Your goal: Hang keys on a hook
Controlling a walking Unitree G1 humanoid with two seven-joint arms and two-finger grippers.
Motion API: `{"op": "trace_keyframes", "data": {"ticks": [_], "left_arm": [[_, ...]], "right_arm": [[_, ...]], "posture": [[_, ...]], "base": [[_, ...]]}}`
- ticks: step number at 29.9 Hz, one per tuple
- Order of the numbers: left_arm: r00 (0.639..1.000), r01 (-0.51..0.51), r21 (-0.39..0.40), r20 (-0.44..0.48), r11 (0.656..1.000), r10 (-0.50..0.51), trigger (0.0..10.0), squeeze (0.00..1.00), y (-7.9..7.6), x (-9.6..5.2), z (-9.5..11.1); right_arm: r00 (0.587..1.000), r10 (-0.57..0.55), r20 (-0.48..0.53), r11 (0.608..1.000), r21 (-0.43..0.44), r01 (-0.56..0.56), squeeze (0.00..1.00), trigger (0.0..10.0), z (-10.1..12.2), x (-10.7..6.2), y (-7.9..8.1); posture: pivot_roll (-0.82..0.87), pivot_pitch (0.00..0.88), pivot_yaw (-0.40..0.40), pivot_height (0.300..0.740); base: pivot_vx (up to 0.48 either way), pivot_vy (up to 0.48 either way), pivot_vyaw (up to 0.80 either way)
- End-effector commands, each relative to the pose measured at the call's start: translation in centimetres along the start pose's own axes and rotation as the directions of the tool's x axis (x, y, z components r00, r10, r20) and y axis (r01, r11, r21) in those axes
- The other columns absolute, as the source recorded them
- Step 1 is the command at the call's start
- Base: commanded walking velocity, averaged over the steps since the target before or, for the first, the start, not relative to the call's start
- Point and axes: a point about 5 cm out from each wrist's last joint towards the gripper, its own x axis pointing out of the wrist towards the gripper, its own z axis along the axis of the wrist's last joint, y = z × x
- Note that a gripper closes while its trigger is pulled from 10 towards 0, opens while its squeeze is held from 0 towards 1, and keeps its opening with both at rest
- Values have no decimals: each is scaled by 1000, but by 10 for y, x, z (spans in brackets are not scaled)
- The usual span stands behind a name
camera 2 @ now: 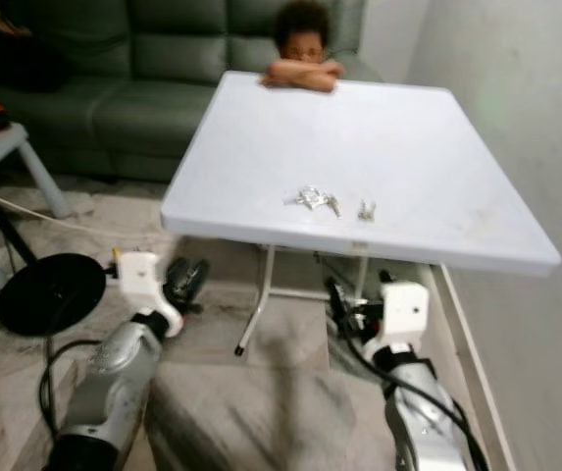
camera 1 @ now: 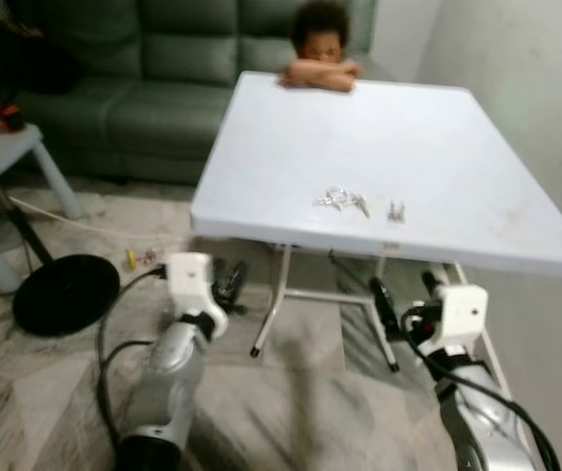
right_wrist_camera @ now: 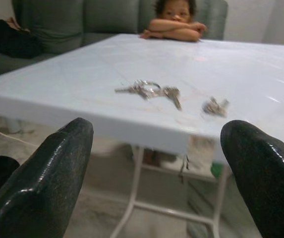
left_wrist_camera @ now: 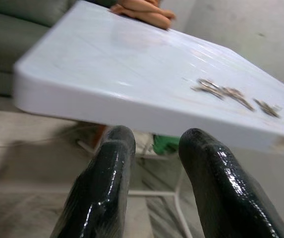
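I see the keys [camera 1: 340,199] lying on the white worktop [camera 1: 437,128] near its front edge. Left gripper [camera 1: 229,284] jaws slightly parted, right gripper [right_wrist_camera: 156,168] jaws wide apart; both empty, in front of the worktop edge.

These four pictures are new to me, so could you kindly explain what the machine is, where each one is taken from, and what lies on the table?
It is a walking humanoid robot with two silver arms, each ending in two long black fingers. The two wide pictures come from a pair of cameras on its head, looking down: its left gripper and right gripper are held in front of a white table. The other two pictures come from a camera on each wrist, looking along that arm's fingers. Both grippers are open and hold nothing. On the table lie a bunch of keys and, beside it, a small metal piece, too blurred to identify. A person leans folded arms on the far edge, with a green sofa behind.
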Motion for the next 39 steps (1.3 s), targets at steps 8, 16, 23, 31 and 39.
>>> {"op": "trace_keyframes", "data": {"ticks": [8, 16, 23, 31, 39], "left_arm": [[1000, -18, 16, 9, 1000, 18, 10000, 0, 7, -1, 5], [1000, -22, 14, 9, 1000, 22, 10000, 0, 7, -1, 5], [1000, -25, 11, 11, 1000, 25, 10000, 0, 7, 0, 5], [998, -55, 11, 10, 998, 55, 10000, 0, 9, 0, 5], [998, -41, 14, 44, 999, 41, 10000, 0, 6, -1, 8]], "right_arm": [[1000, 15, 13, 1000, 17, -15, 0, 10000, 3, 3, 5], [1000, 19, 12, 1000, 17, -19, 0, 10000, 3, 4, 6], [1000, 24, 12, 1000, 17, -24, 0, 10000, 3, 5, 6], [1000, 26, 8, 1000, 15, -26, 0, 10000, 2, 6, 7], [1000, 10, -17, 1000, -11, -10, 0, 10000, 0, 7, 7]], "posture": [[67, 0, -54, 740], [70, 0, -57, 740], [72, 0, -60, 740], [74, 0, -60, 740], [75, 0, -59, 740]], "base": [[419, 0, 0], [417, 0, 0], [418, 0, 0], [363, 0, 0], [0, 0, 0]]}}
